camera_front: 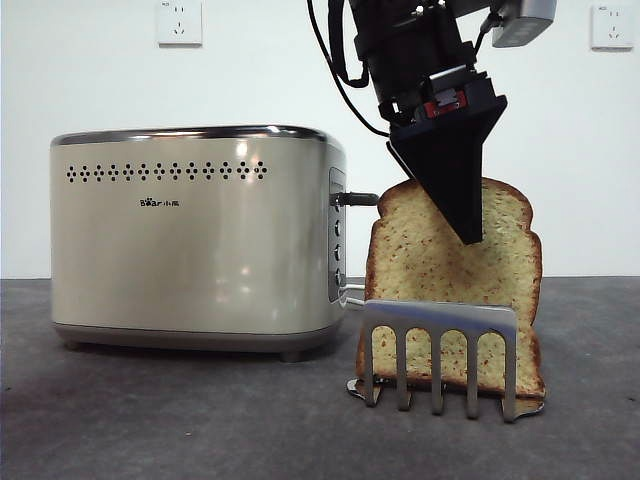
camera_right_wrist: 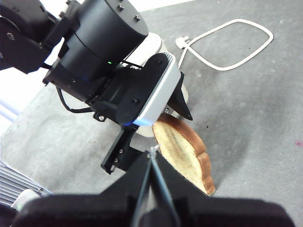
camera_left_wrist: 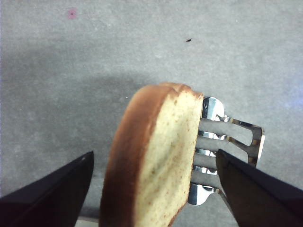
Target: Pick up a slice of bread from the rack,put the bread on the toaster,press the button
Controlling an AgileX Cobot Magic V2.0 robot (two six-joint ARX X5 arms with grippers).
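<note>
The slice of bread (camera_front: 450, 290) stands upright on edge in the steel toast rack (camera_front: 440, 325), on the table just beside the toaster (camera_front: 195, 245), near the end where the black lever knob (camera_front: 358, 198) sticks out. Its broad faces run parallel to the rack's row of prongs, and its domed crust points up toward the left gripper (camera_left_wrist: 151, 175), which hangs directly above it. In the left wrist view the two black jaws stand wide apart, one on either side of the slice, gripping nothing yet; the slice's thin edge lies between them, so closing should pinch it across its faces. The right gripper (camera_right_wrist: 154, 208) waits well apart; its jaws look shut, holding nothing.
</note>
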